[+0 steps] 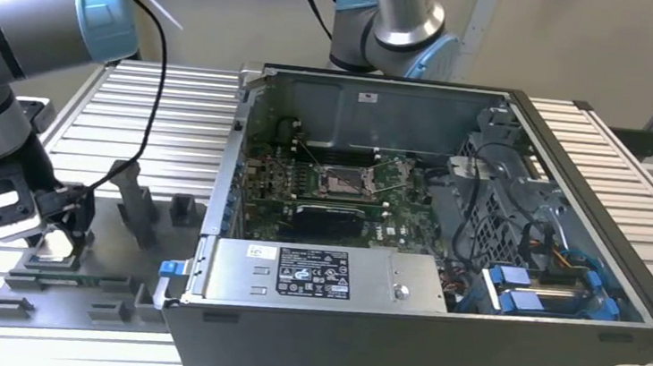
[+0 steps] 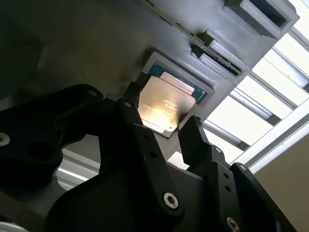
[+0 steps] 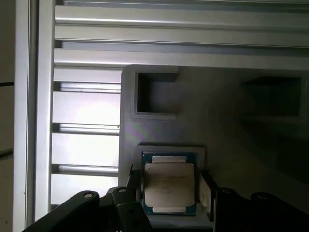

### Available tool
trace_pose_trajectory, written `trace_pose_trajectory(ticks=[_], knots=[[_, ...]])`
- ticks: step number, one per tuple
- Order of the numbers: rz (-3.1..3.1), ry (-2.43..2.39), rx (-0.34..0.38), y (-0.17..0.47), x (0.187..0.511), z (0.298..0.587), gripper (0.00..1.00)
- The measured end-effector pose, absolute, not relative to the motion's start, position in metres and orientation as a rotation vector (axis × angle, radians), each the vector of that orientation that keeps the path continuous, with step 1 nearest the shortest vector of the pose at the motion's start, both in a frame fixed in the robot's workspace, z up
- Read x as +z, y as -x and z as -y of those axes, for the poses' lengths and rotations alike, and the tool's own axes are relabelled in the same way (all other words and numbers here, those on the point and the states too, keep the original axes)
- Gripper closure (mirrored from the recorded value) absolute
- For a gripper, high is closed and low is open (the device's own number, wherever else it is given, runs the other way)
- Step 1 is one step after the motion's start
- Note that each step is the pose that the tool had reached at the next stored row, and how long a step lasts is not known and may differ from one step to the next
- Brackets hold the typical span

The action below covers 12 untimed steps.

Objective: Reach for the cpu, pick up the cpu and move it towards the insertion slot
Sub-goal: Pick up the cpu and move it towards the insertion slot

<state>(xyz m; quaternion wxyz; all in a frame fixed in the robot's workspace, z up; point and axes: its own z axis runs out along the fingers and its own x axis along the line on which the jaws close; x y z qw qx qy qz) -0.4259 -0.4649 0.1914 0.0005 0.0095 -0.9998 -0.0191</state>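
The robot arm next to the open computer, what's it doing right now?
The arm's gripper is down over the grey fixture at the exterior view's left. Its open fingers stand on either side of the cpu. The chip lies flat in its recess in the fixture and is not yet lifted. The insertion slot sits apart from it, on the green board inside the open computer case.

No print is legible (label [image 1: 313,273] too small).
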Motion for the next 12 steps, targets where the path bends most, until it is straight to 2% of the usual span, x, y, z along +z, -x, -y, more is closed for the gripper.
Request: trace_pose_trajectory(ticks=[12], knots=[[3.140,-0.030,-0.060,0.4259,0.1860,0.4655,0.00]])
